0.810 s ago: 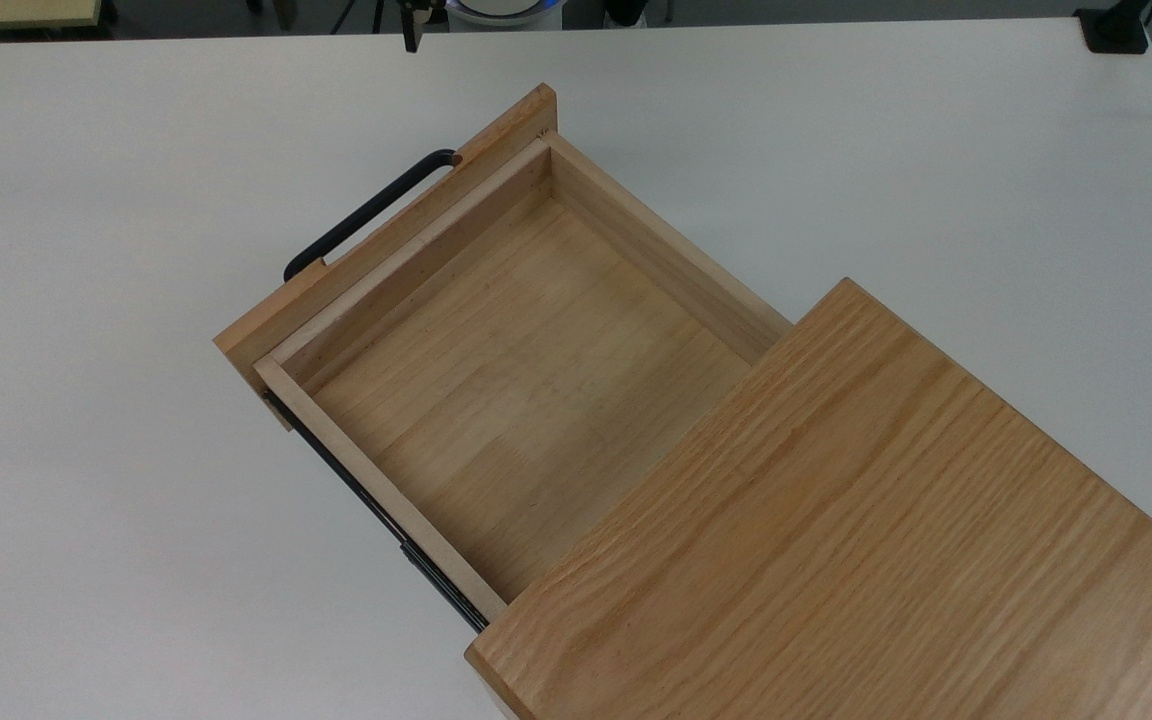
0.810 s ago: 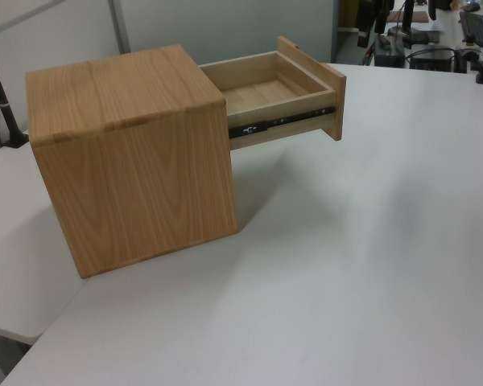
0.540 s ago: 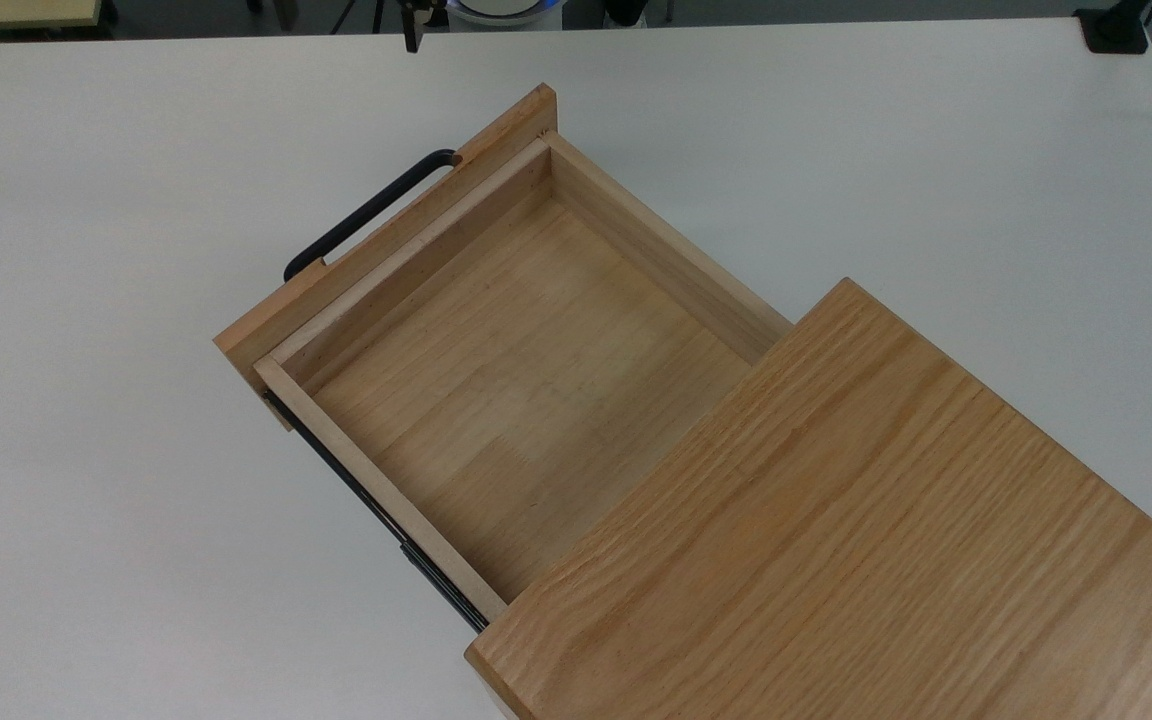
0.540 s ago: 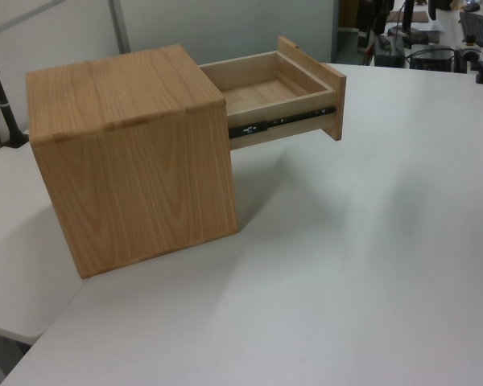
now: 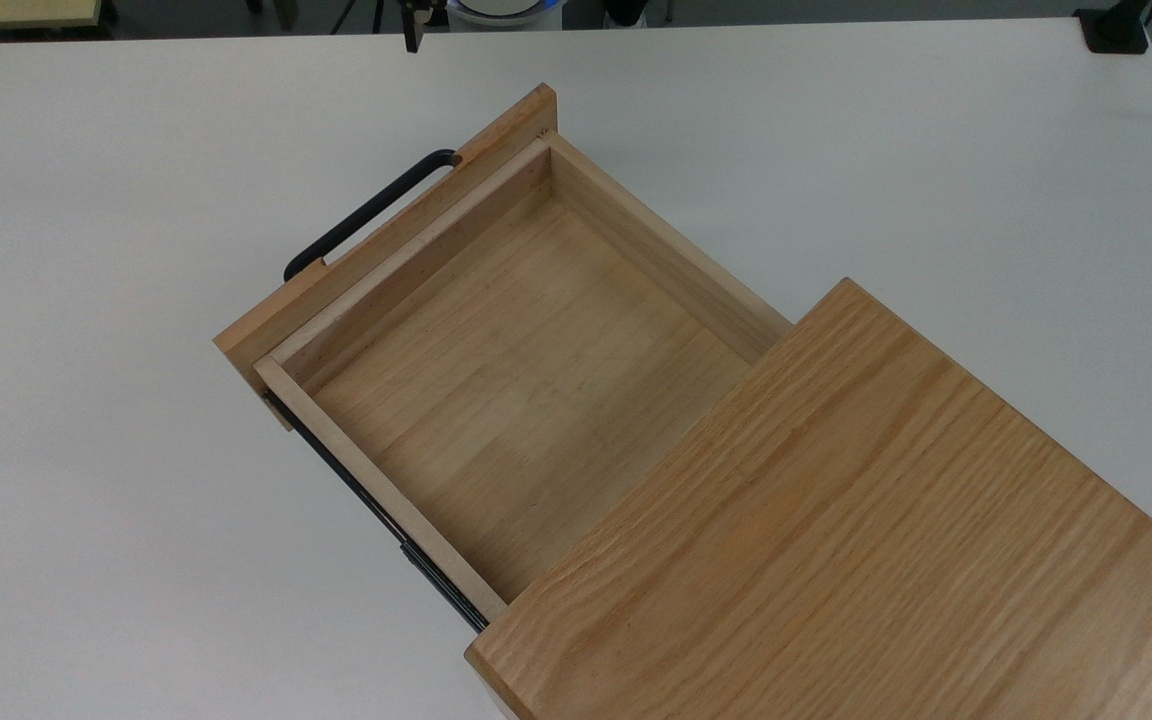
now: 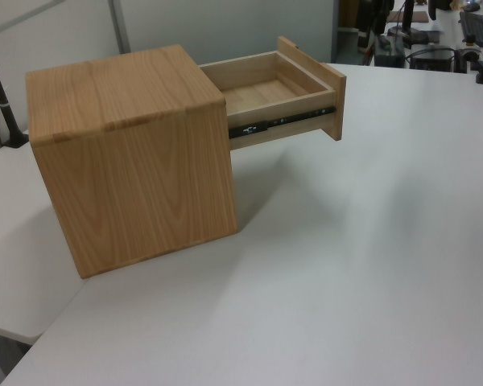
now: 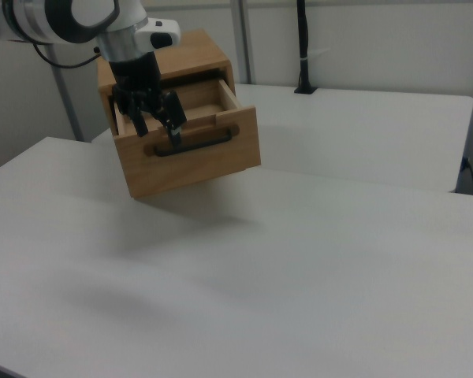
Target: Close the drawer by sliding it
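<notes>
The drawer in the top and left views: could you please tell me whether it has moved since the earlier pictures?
Nothing has visibly changed: the drawer is pulled out of the cabinet just as far as before.

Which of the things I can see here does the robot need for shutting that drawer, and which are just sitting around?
For the job:
- drawer, pulled out and empty
- its black handle
- gripper
- cabinet the drawer slides into

Just around:
- white table underneath
- black post at the far table edge in the right view
</notes>
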### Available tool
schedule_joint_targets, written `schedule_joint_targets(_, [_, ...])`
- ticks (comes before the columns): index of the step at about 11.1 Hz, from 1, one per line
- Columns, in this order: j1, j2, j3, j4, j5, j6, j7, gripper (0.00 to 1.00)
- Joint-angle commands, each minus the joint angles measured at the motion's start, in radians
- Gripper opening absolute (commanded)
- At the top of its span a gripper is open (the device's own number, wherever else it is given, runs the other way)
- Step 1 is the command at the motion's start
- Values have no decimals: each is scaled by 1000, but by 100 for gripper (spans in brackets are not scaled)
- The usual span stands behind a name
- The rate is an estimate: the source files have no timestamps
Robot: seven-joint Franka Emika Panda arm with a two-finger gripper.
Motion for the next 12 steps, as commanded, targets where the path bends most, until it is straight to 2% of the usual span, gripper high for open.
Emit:
schedule_joint_targets(1, [0,-15,0,-25,-13,32,-15,100])
schedule_joint_targets(2, [-3,-15,-2,-24,-13,32,-44,100])
schedule_joint_targets(3, [-8,-13,-6,-25,-13,30,-137,100])
schedule_joint_targets(5, [-28,-6,-12,-32,-13,24,-485,100])
schedule_joint_targets(6, [-43,11,-14,-32,-13,26,-618,100])
schedule_joint_targets(7, [-45,40,-14,-26,-29,32,-688,100])
schedule_joint_targets(9, [-64,65,-12,-30,-6,70,-713,100])
schedule_joint_targets(10, [-69,77,-18,-30,29,93,-713,48])
schedule_joint_targets(11, [-71,89,-25,-27,99,101,-707,4])
schedule_joint_targets(12, [-71,94,-34,-27,141,128,-696,0])
